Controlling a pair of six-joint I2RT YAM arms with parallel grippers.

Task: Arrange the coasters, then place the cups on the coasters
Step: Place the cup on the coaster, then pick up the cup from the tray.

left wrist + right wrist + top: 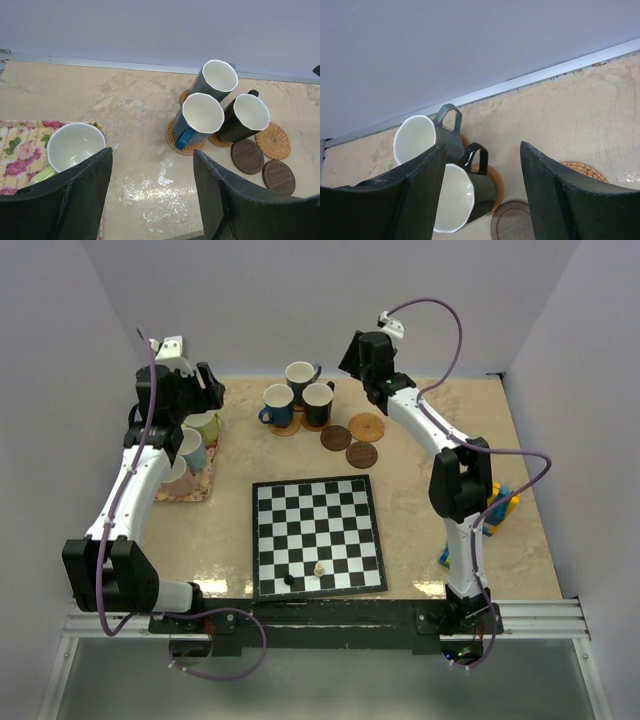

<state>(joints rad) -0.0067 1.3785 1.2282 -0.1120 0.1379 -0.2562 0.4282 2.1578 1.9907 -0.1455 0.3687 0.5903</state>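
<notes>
The chessboard (318,535) lies at the middle of the table's near edge. Just behind its far edge stand 3 cups in a tight cluster: the dark blue cup (200,117) nearest the board, the black cup (247,115) to its right, and the teal cup (219,80) behind them both. Each of the 3 sits on its own coaster, whose rim peeks out from under it.

3 bare coasters lie in a group just right of that cluster, beyond the board's far right corner: 1 woven coaster (274,141) and 2 dark brown coasters (247,156), close together, nothing on them.

Off the board's far left corner lies a floral mat (20,150). On it stand the pale green cup (75,145), the light blue cup (190,448) and the pink cup (175,472), in a row running toward the near edge.

The left gripper (152,152) hangs above the far end of the mat, beside the pale green cup, its jaws spread wide and holding nothing. The right gripper (483,147) hovers above the black and teal cups behind the board, jaws likewise wide apart and gripping nothing; the black cup's handle shows between its fingers, below them.

On the board's near rows stand 2 chess pieces (288,578), 1 dark and 1 pale.
</notes>
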